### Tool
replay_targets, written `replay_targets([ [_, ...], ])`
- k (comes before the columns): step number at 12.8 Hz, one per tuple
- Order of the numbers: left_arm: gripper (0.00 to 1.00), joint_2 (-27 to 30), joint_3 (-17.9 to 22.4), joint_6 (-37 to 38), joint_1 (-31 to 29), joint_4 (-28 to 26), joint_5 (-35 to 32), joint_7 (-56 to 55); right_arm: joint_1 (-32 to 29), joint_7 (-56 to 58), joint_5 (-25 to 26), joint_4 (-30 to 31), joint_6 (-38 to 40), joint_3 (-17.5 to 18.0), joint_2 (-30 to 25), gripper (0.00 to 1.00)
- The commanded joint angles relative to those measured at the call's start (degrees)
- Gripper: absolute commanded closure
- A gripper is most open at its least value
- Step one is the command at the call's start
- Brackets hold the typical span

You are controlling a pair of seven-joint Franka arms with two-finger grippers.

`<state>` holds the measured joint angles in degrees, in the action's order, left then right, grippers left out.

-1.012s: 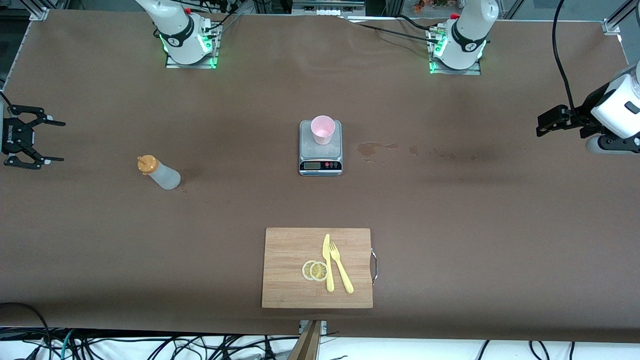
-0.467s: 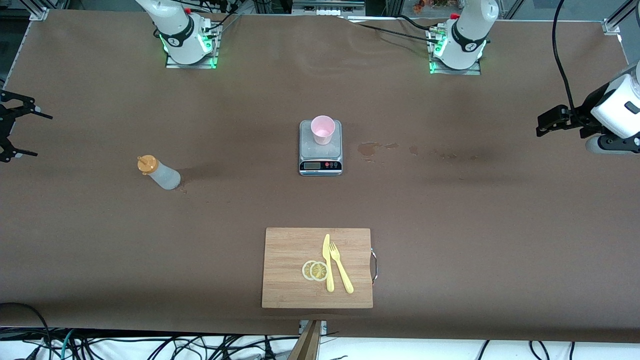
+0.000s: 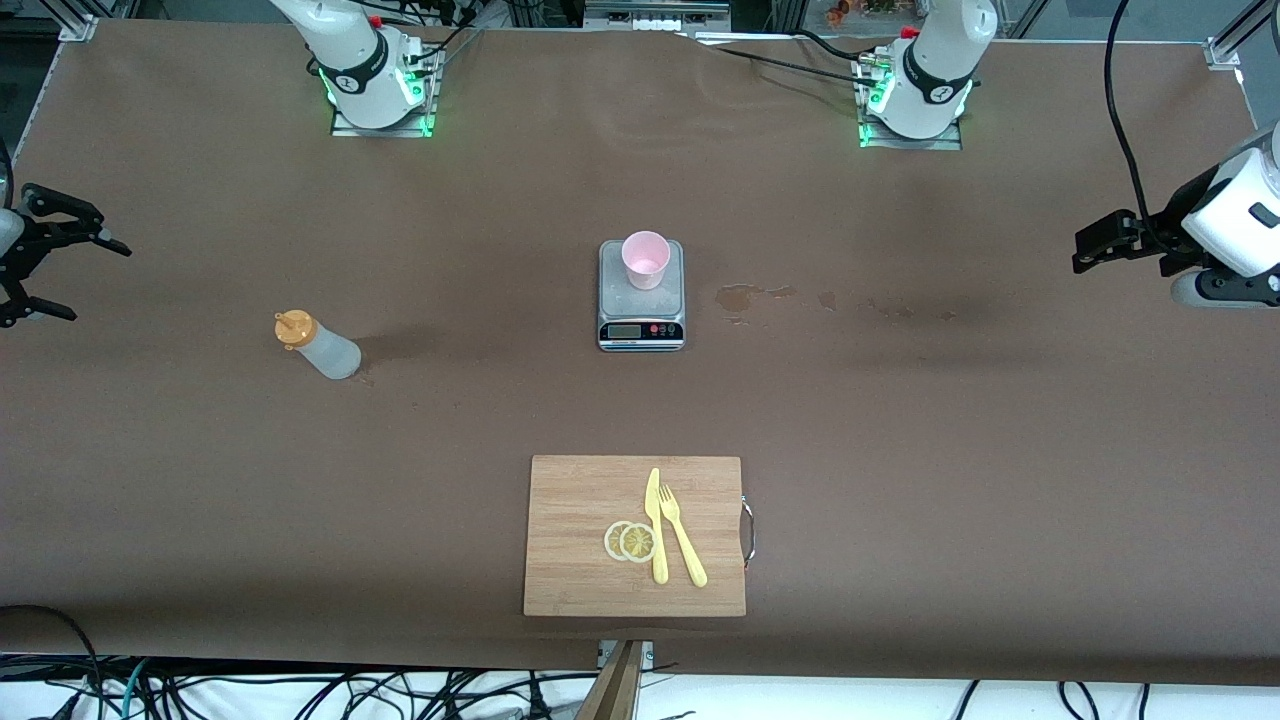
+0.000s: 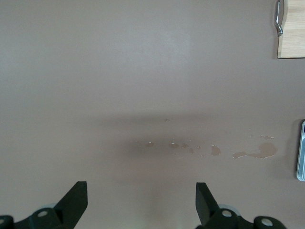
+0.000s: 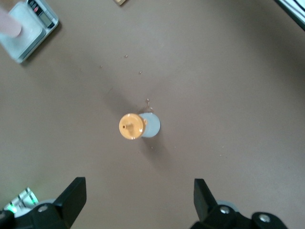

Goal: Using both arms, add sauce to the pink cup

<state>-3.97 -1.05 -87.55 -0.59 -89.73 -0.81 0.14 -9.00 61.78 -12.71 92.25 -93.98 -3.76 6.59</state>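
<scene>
Two grippers stood wide open, nothing held. Since half a second earlier the right gripper [image 3: 40,268] had risen and turned at the right arm's end of the table [image 3: 900,420], up in the air; everything else stayed put. Left gripper [image 3: 1095,248] waited over the left arm's end, above bare table near some stains [image 4: 248,152]. Sauce bottle [image 3: 317,344] stood upright toward the right arm's end, capped, untouched. Pink cup [image 3: 645,259] sat on the grey scale [image 3: 641,325] mid-table; contents not clear. Cutting board [image 3: 580,540], nearer the camera, carried two lemon slices [image 3: 630,541], knife [image 3: 655,525] and fork [image 3: 682,535].
</scene>
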Motion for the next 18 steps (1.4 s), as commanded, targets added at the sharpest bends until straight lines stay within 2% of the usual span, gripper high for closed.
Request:
replay_targets([
  [1, 0.0, -0.2, -0.1, 1.2, 0.1, 1.1, 0.3, -0.5, 2.9, -10.2, 4.2, 2.1, -2.5, 0.2, -2.7, 0.0],
  [9, 0.0, -0.2, -0.1, 1.2, 0.1, 1.1, 0.3, -0.5, 9.1, -43.4, 7.3, 2.1, -2.6, 0.2, -5.5, 0.0],
  [11, 0.0, -0.2, -0.1, 1.2, 0.1, 1.1, 0.3, -0.4, 9.2, -47.0, 8.8, 1.7, -2.3, 0.5, -6.1, 0.0],
  [14, 0.0, -0.3, -0.1, 1.1, 0.1, 1.1, 0.2, -0.4, 9.2, -51.1, 14.7, -0.7, -2.0, 3.0, -6.0, 0.0],
  [18, 0.0, -0.4, -0.1, 1.1, 0.1, 1.1, 0.2, -0.4, 9.4, -51.7, 14.3, -1.5, -1.6, 3.2, -5.9, 0.0],
])
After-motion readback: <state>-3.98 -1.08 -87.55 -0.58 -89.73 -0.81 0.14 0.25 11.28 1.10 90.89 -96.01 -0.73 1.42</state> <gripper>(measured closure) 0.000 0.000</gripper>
